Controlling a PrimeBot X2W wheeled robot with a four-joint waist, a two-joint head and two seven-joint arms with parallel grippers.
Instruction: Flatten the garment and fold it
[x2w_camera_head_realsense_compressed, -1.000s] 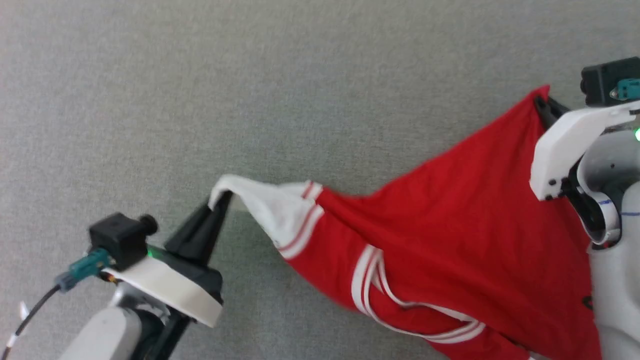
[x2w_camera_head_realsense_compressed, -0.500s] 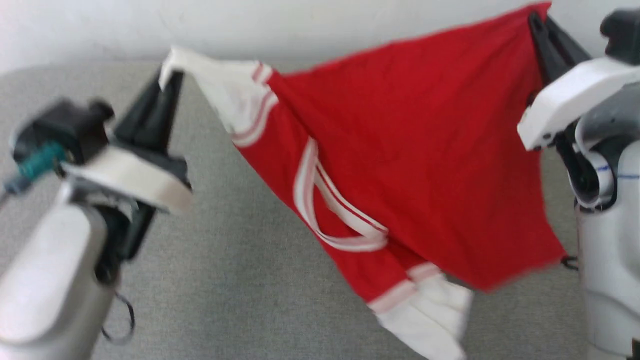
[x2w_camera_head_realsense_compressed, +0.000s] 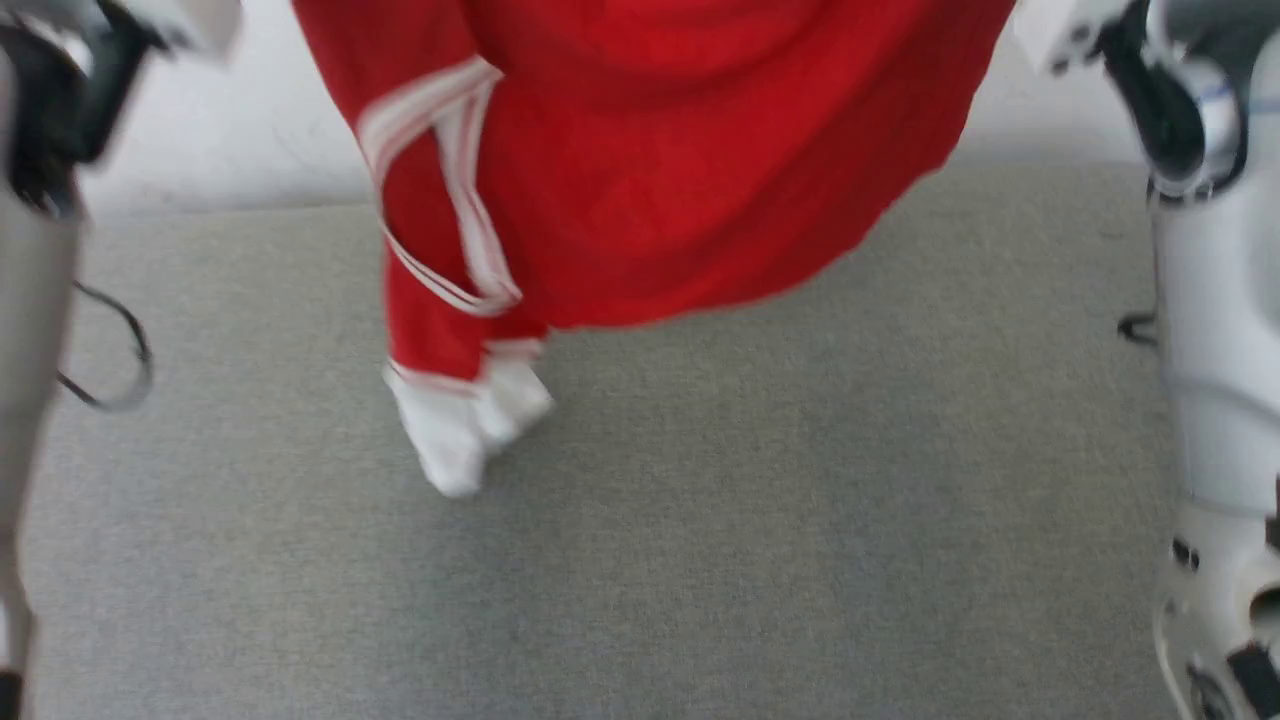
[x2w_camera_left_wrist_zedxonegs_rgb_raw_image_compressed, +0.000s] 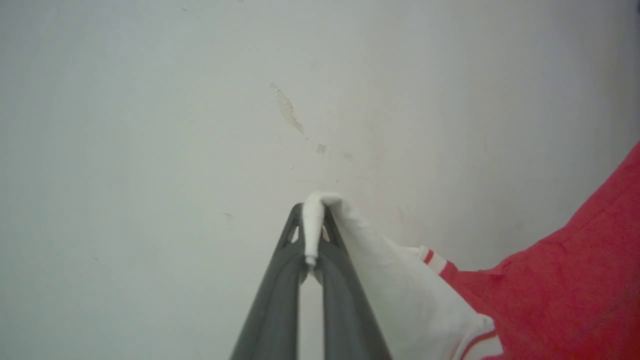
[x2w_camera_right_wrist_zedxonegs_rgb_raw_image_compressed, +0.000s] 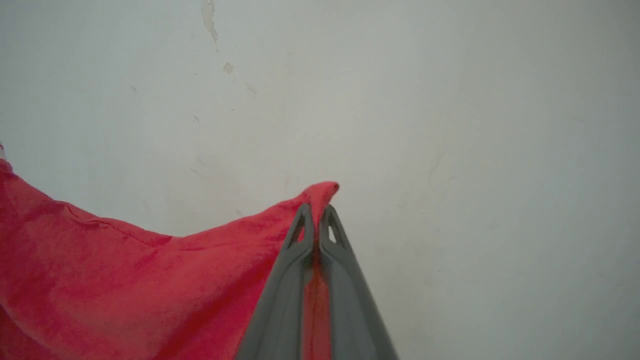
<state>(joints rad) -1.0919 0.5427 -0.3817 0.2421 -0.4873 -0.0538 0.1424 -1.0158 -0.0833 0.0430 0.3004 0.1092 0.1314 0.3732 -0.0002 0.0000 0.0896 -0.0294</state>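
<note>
Glossy white right forearm shell (x2w_camera_head_realsense_compressed: 1220, 400), black joint ring (x2w_camera_head_realsense_compressed: 1165, 110), blue lines (x2w_camera_head_realsense_compressed: 1215, 92) on it; pale grey left forearm (x2w_camera_head_realsense_compressed: 30, 300), thin dark cable loop (x2w_camera_head_realsense_compressed: 125, 350); left gripper (x2w_camera_left_wrist_zedxonegs_rgb_raw_image_compressed: 314, 225) and right gripper (x2w_camera_right_wrist_zedxonegs_rgb_raw_image_compressed: 316, 215), dark grey tapered fingers (x2w_camera_left_wrist_zedxonegs_rgb_raw_image_compressed: 272, 305).

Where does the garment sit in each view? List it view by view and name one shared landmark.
Head view: garment hangs from the top edge, centre.
Left wrist view: lower right, its white sleeve pinched in the left tool.
Right wrist view: lower left, its red corner pinched in the right tool.
Shared landmark: the pale wall behind it.
</note>
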